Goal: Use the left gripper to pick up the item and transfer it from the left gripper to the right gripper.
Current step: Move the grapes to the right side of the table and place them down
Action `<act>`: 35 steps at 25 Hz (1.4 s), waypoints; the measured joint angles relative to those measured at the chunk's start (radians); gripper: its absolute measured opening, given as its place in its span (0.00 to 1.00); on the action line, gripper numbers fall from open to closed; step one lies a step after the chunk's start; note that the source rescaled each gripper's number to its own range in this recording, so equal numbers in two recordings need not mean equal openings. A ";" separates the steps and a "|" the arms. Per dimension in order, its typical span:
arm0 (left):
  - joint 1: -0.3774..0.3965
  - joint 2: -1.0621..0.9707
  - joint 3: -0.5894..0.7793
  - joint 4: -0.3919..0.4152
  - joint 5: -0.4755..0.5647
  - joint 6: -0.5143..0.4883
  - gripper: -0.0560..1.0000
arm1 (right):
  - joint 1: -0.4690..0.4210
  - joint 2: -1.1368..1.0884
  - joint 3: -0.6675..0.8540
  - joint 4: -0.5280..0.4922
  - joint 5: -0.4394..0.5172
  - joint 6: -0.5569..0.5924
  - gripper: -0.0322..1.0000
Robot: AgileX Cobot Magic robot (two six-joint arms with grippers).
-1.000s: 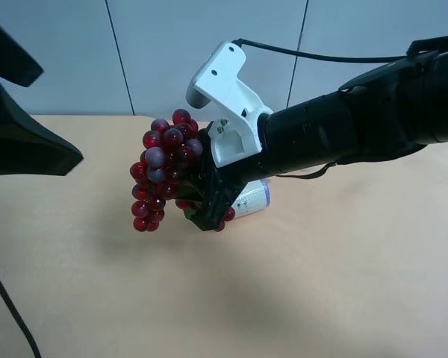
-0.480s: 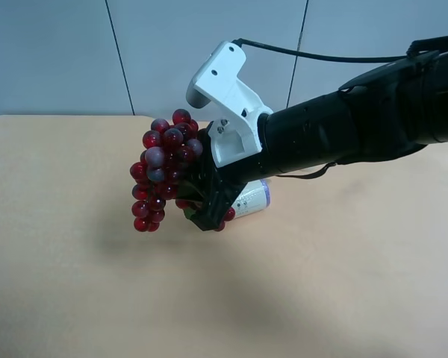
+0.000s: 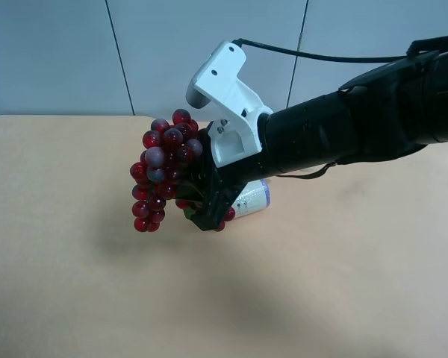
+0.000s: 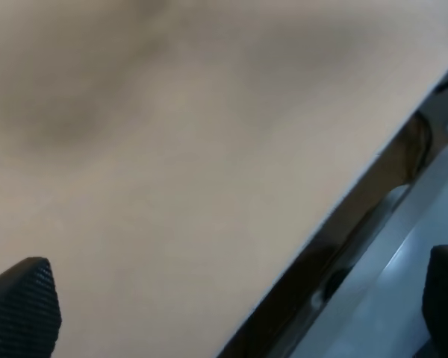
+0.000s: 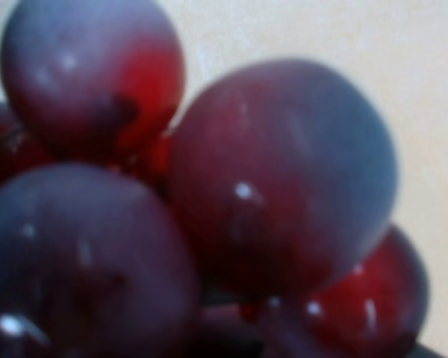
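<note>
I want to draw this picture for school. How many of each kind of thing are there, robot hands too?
bunch of grapes: 1
wrapped roll: 1
robot hands: 2, the right hand and the left hand
Total: 4

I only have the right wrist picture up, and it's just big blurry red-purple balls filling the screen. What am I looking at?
Observer: A bunch of artificial grapes. The high camera shows the right gripper shut on it, holding it up off the table.
Operator: Is the other claw holding it too?
Observer: No. The left wrist view shows the left gripper open, with nothing between its fingers, just tabletop and its edge beyond.
Operator: Anything else lying around?
Observer: Yes, a wrapped roll with a purple end lies on the table, partly hidden behind the right gripper.
</note>
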 joint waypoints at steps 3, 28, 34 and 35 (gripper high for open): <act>0.000 -0.083 0.005 -0.018 -0.004 0.025 1.00 | 0.000 0.000 0.000 0.000 0.000 0.000 0.04; 0.100 -0.156 0.050 -0.026 -0.109 0.034 1.00 | 0.000 -0.100 0.000 -0.129 -0.170 0.324 0.04; 0.388 -0.156 0.050 -0.027 -0.109 0.034 1.00 | 0.000 -0.190 -0.001 -0.397 -0.171 0.688 0.04; 0.447 -0.156 0.050 -0.027 -0.109 0.034 1.00 | 0.000 -0.197 -0.001 -0.464 -0.153 0.752 0.04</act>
